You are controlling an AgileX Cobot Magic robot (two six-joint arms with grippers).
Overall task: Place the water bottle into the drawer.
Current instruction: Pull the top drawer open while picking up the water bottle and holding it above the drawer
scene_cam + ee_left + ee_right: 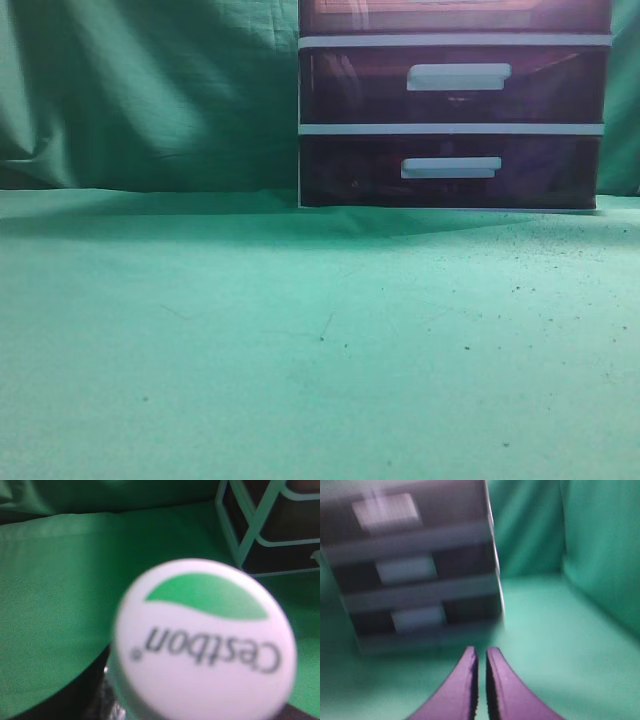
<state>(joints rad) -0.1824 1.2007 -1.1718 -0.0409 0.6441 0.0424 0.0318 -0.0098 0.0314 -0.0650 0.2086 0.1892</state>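
Note:
The water bottle's white cap [202, 642], with a green swoosh and the word "C'estbon", fills the left wrist view close to the camera. A dark left finger shows at its lower left, and the left gripper holds the bottle. The white-framed cabinet [452, 128] stands at the back right of the exterior view. Only the bottom strip of its reddish top drawer [455, 15] shows at the frame's top edge. My right gripper [480, 680] is shut and empty, with its purple fingers pointing at the blurred cabinet [420, 587]. Neither gripper shows in the exterior view.
Two lower dark drawers with white bar handles [458, 77] [450, 168] sit under the top drawer. Green cloth [300, 340] covers the table and hangs as a backdrop. The cabinet's corner [260, 535] shows at the upper right of the left wrist view.

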